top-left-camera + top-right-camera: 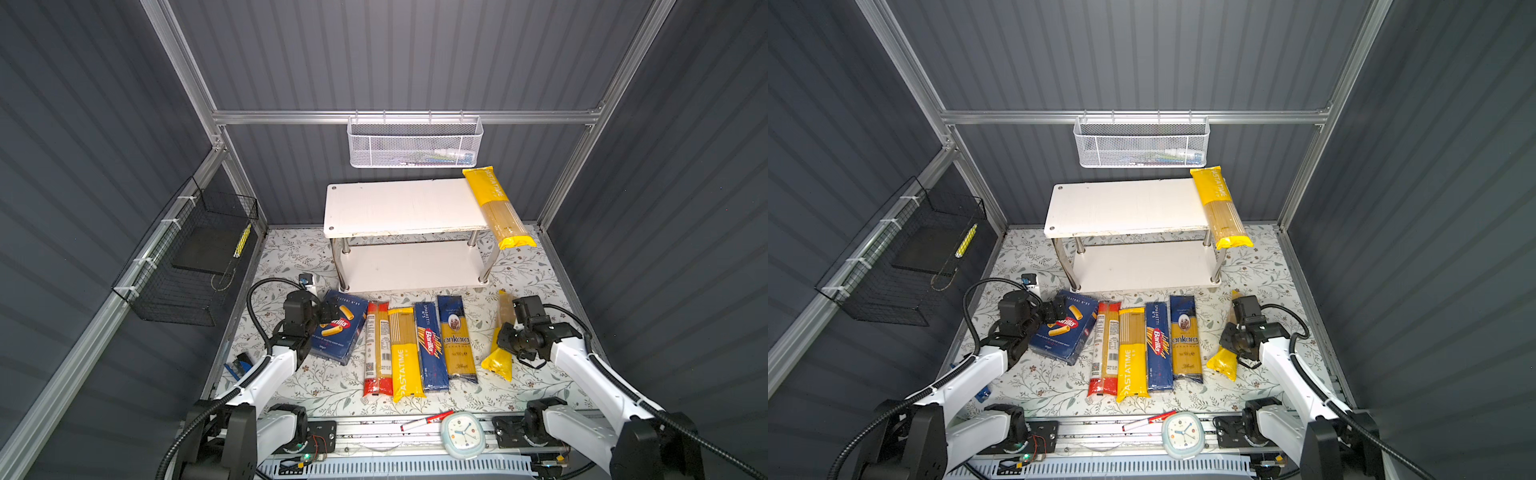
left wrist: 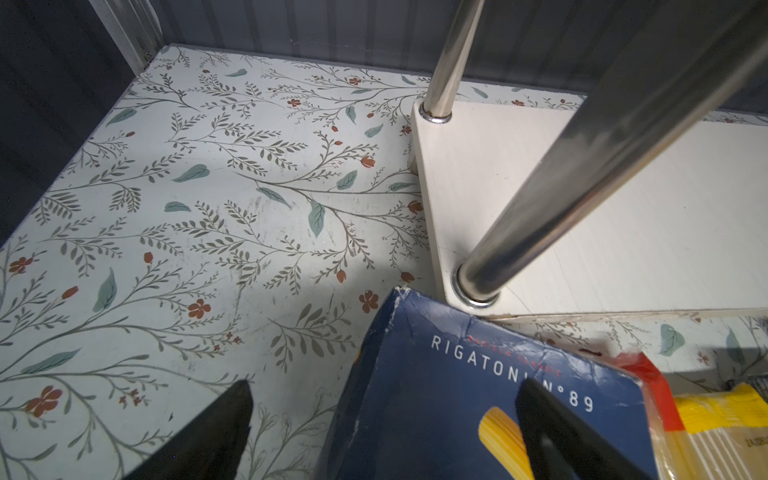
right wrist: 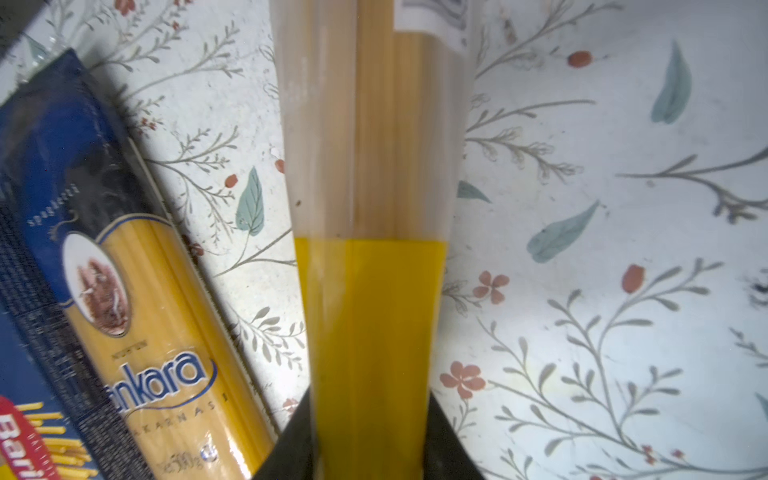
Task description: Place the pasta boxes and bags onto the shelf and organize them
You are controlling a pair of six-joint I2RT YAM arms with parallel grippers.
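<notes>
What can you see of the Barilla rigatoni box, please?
The Barilla rigatoni box is a dark blue carton with a red logo, pictured yellow tubes and white RIGATONI N°89 lettering; its far corner looks creased and scuffed. It lies flat, face up, slightly skewed on the floral table, leftmost in the row, its far corner near the front left leg of the shelf. The red-ended spaghetti bag lies against its right side. The open left gripper straddles its left edge; contact is unclear.

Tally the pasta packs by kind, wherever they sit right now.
Barilla boxes: 2 (rigatoni box, spaghetti box)
PASTATIME bags: 3 (one on the shelf, one in the right gripper)
ankara bag: 1
red-ended clear bag: 1
Total: 7
</notes>
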